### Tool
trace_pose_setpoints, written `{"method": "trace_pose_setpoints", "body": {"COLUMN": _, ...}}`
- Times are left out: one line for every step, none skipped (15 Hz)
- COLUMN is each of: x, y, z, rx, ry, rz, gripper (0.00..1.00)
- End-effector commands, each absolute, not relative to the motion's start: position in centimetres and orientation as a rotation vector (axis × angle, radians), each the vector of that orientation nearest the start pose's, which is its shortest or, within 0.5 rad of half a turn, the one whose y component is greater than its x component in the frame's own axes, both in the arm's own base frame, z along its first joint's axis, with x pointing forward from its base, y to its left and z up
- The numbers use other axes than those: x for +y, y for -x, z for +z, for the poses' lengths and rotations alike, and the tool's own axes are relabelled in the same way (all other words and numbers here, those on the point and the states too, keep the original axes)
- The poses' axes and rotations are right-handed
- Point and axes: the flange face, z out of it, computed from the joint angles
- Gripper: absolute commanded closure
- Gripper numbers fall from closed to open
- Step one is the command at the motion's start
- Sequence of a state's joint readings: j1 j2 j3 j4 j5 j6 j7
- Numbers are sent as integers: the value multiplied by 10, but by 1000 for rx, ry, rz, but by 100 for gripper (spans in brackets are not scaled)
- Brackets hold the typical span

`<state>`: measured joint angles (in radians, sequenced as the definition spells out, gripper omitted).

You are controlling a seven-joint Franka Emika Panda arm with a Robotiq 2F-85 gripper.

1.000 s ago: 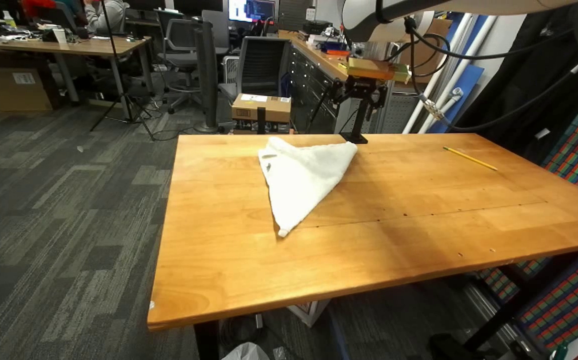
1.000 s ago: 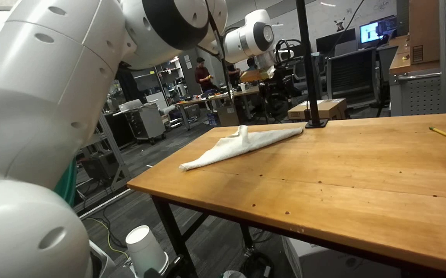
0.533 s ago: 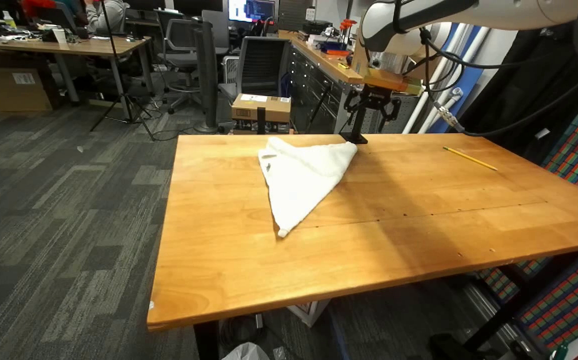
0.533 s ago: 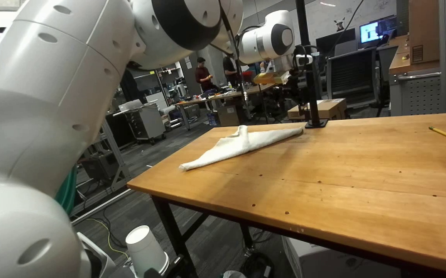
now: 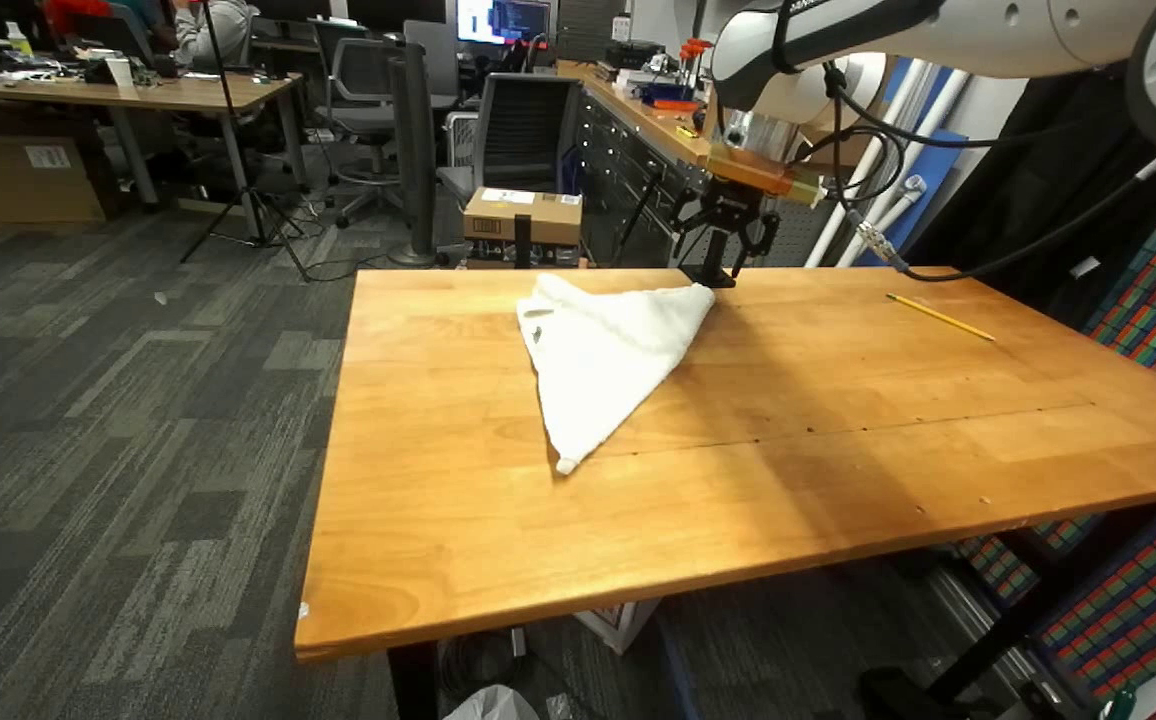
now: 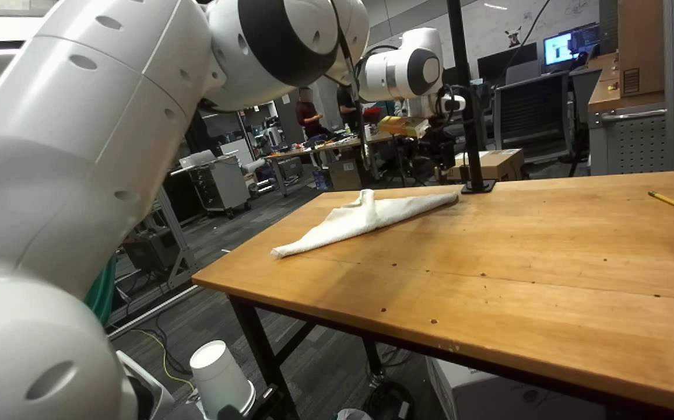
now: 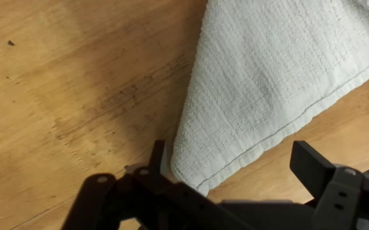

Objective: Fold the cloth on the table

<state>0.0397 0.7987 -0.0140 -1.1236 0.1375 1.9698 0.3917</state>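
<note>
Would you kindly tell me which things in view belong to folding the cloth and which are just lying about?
Part of the job:
cloth
table, under the cloth
gripper, open

Just lying about:
pencil, on the table
cardboard box, beyond the table

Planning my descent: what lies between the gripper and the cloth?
In the wrist view, no object shows between the open gripper and the cloth, whose corner appears between the fingers; the height gap can't be judged.

Both exterior views give me a yellow pencil [image 5: 941, 317], plus a dark office chair [image 5: 523, 130] with a cardboard box [image 5: 550, 226] near it. Low in an exterior view I see a white tub [image 6: 221, 376], upturned, I think.
</note>
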Motion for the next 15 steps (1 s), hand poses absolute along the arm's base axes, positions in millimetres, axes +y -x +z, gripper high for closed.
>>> {"method": "trace_pose_setpoints", "body": {"x": 25, "y": -774, "z": 336, "rx": 677, "ry": 2878, "rz": -34, "gripper": 0}}
{"method": "trace_pose_setpoints", "body": {"x": 20, "y": -775, "z": 332, "rx": 694, "ry": 2868, "rz": -24, "gripper": 0}}
{"method": "trace_pose_setpoints", "body": {"x": 16, "y": -776, "z": 329, "rx": 704, "ry": 2864, "rz": -18, "gripper": 0}}
{"method": "trace_pose_setpoints", "body": {"x": 12, "y": -777, "z": 326, "rx": 713, "ry": 2860, "rz": -12, "gripper": 0}}
{"method": "trace_pose_setpoints", "body": {"x": 8, "y": -779, "z": 324, "rx": 723, "ry": 2857, "rz": -11, "gripper": 0}}
{"method": "trace_pose_setpoints", "body": {"x": 5, "y": -781, "z": 323, "rx": 727, "ry": 2859, "rz": -17, "gripper": 0}}
{"method": "trace_pose_setpoints", "body": {"x": 1, "y": -783, "z": 322, "rx": 729, "ry": 2861, "rz": -24, "gripper": 0}}
{"method": "trace_pose_setpoints", "body": {"x": -1, "y": -785, "z": 322, "rx": 728, "ry": 2866, "rz": -32, "gripper": 0}}
{"method": "trace_pose_setpoints", "body": {"x": -2, "y": -788, "z": 321, "rx": 726, "ry": 2869, "rz": -39, "gripper": 0}}
{"method": "trace_pose_setpoints", "body": {"x": -4, "y": -790, "z": 321, "rx": 727, "ry": 2871, "rz": -44, "gripper": 0}}
{"method": "trace_pose_setpoints", "body": {"x": -4, "y": -792, "z": 320, "rx": 727, "ry": 2871, "rz": -48, "gripper": 0}}
{"method": "trace_pose_setpoints", "body": {"x": -4, "y": -794, "z": 318, "rx": 726, "ry": 2875, "rz": -46, "gripper": 0}}
{"method": "trace_pose_setpoints", "body": {"x": -4, "y": -795, "z": 317, "rx": 724, "ry": 2878, "rz": -42, "gripper": 0}}
{"method": "trace_pose_setpoints", "body": {"x": -4, "y": -796, "z": 314, "rx": 724, "ry": 2879, "rz": -34, "gripper": 0}}
{"method": "trace_pose_setpoints", "body": {"x": -4, "y": -797, "z": 311, "rx": 724, "ry": 2882, "rz": -26, "gripper": 0}}
